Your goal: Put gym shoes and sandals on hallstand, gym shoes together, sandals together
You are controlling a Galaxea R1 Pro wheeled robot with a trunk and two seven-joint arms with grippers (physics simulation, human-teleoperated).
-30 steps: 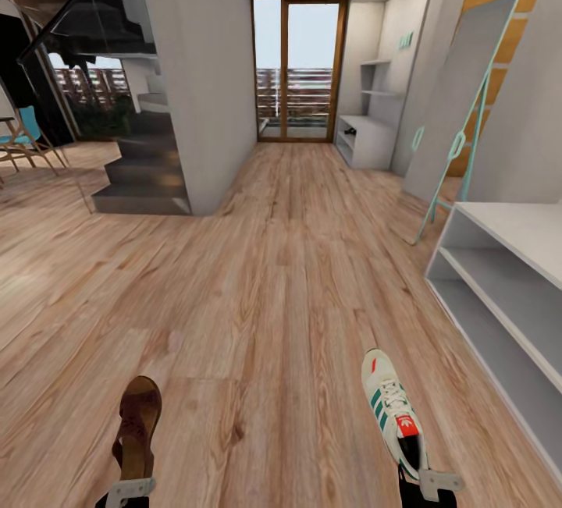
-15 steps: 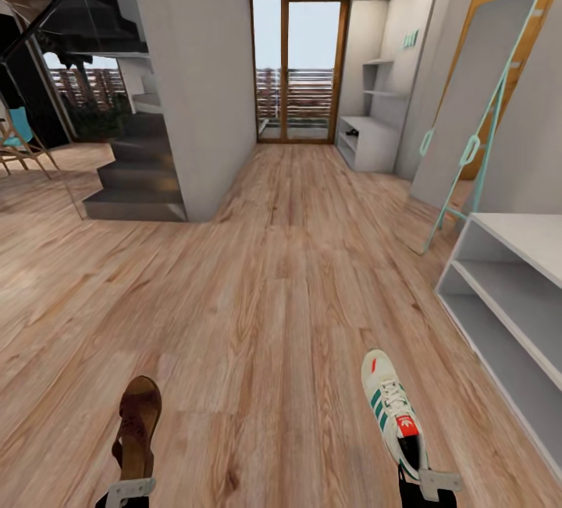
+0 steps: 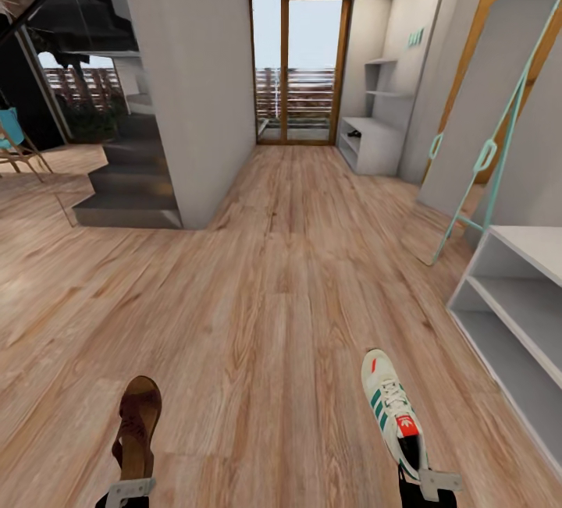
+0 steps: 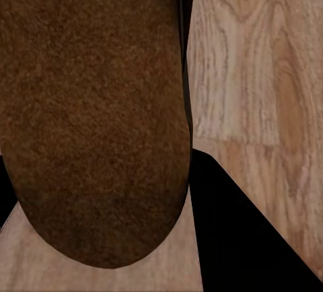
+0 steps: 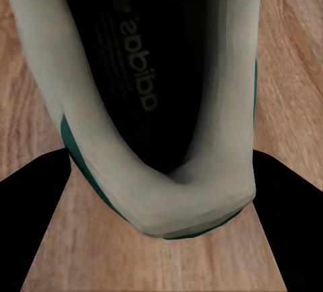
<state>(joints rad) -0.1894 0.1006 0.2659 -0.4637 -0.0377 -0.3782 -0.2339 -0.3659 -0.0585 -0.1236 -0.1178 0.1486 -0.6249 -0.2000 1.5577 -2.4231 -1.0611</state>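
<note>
My left gripper [image 3: 129, 488], at the lower left of the head view, is shut on the heel of a dark brown sandal [image 3: 138, 426] held above the corridor floor [image 3: 265, 321]. The left wrist view shows the sandal's footbed [image 4: 94, 117] close up. At the lower right, my right gripper [image 3: 429, 483] is shut on the heel of a white gym shoe [image 3: 393, 410] with green stripes. Its dark insole [image 5: 155, 103] shows in the right wrist view. The light-grey hallstand [image 3: 373, 145] stands far down the corridor on the right, with stepped shelves above it.
A plain low white two-tier bench [image 3: 519, 301] stands close on my right. Beyond it a tall grey mirror with a teal frame [image 3: 488, 126] leans on the wall. A grey wall [image 3: 183, 87] and dark stairs [image 3: 129, 188] are on the left, and a glass door [image 3: 298, 63] ends the corridor.
The whole head view has shifted: the bench and mirror slid right and the stairs slid left and nearer. Both shoes stay in the same place in my grippers.
</note>
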